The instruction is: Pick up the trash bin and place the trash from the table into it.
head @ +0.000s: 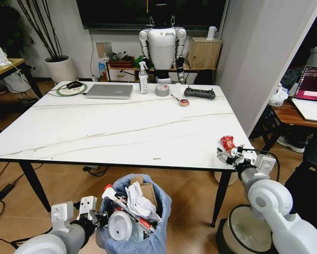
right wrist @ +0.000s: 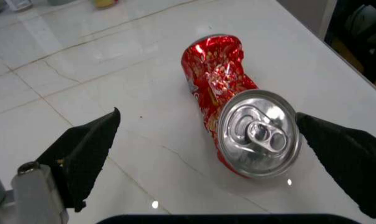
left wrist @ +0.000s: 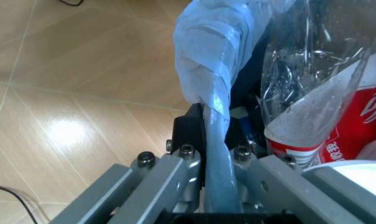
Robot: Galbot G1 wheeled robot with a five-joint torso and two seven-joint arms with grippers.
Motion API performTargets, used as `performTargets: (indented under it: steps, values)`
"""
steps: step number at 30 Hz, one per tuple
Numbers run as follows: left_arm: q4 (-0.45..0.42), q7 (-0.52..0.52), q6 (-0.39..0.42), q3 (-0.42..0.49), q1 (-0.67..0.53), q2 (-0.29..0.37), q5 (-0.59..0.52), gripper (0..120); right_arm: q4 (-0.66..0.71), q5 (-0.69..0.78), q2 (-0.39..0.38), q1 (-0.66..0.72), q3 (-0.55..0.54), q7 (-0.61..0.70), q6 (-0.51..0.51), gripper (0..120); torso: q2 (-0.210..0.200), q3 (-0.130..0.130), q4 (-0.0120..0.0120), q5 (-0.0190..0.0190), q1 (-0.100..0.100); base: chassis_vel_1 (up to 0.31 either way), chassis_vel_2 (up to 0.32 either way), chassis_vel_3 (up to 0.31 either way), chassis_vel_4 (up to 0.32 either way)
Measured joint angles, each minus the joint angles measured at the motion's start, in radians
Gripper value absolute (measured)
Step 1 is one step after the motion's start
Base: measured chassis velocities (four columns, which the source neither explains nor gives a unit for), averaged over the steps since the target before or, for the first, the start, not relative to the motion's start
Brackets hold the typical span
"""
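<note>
White marble surface (head: 121, 132) stretches ahead of me, nearly bare at my end except for the crushed red can (head: 227, 143) lying on its side near the right front corner. My right tool (right wrist: 206, 140) hovers at that corner with its jaws spread wide on either side of the can, touching nothing. My left tool (head: 97, 218) is closed on the rim of the trash bin (head: 134, 227), pinching the blue bag liner (left wrist: 213, 93); the bin sits below the front edge, stuffed with a bottle (left wrist: 325, 112), papers and cardboard. My worry is that the can may roll or skid off the nearby edge if one pad nudges it first, and the liner could slip or tear under the load. I cannot make out how much solid rim sits inside the left grip.
</note>
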Motion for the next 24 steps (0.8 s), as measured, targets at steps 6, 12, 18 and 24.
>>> performTargets:
  steps: [6, 12, 18, 24]
  values:
    - [0.000, 0.001, 0.000, 0.000, 0.002, 0.001, 0.000, 0, -0.008, -0.014, -0.014, 0.003, 0.002, -0.012, 0.000, 100, 0.000, 0.000, 0.0000, 0.0001, 0.000, 0.000, 0.000, 0.000, 0.000]
    - [0.000, 0.002, 0.000, 0.000, 0.004, -0.001, 0.002, 0, -0.023, -0.015, -0.019, -0.002, 0.004, -0.039, 0.003, 100, 0.000, 0.000, 0.0000, 0.0001, 0.000, 0.000, 0.000, 0.000, 0.000]
    - [0.000, 0.004, 0.000, -0.001, 0.007, -0.001, 0.004, 0, -0.043, -0.015, -0.018, 0.000, 0.004, -0.049, 0.006, 100, 0.000, 0.000, 0.0000, 0.0001, 0.000, 0.000, 0.000, 0.000, 0.000]
    - [0.000, 0.005, 0.000, -0.001, 0.007, -0.001, 0.004, 0, -0.057, -0.019, -0.019, 0.001, 0.005, -0.057, 0.010, 100, 0.000, 0.000, 0.0000, 0.0001, 0.000, 0.000, 0.000, 0.000, 0.000]
